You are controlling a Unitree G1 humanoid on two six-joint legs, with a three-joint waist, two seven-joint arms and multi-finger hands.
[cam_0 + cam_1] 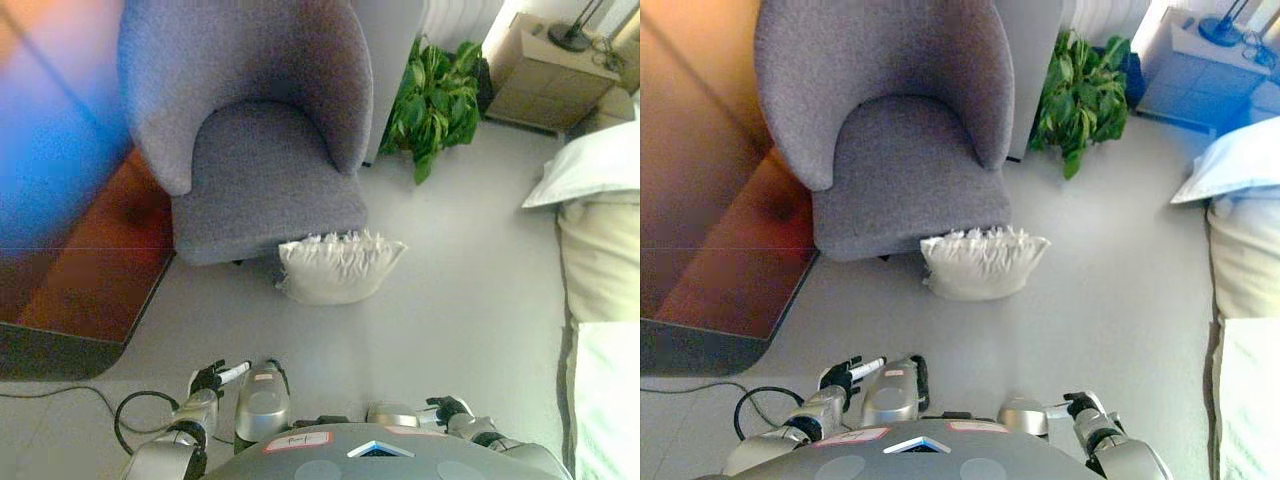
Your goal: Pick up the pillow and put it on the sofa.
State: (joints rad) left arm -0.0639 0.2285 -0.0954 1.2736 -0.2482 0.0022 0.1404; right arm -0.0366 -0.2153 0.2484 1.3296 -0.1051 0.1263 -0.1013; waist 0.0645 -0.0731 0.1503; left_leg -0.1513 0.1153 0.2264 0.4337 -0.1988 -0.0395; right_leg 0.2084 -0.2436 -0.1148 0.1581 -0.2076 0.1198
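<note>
A: What is the biggest thing here?

B: The grey floor [460, 300]. Next is the grey sofa [260, 150], a round chair far ahead of the fingers. A reddish table stands out past the left fingers, beside the sofa. A bed with a white pillow on it [600, 260] is off beyond the right fingers.

A: Where is the pillow that must go up?

B: The white pillow [340, 268] sits on the floor. It touches the front edge of the sofa seat, well ahead of both sets of fingers.

A: What else?

B: A green plant [435, 100] stands far ahead, past the sofa, and a small cabinet [550, 75] is beside it.

A: And the hands?

B: The left hand [845, 378] is low, its fingers loose, with one white tip pointing out, holding nothing. The right hand [1085, 412] is low too, and I cannot tell how its fingers are.
</note>
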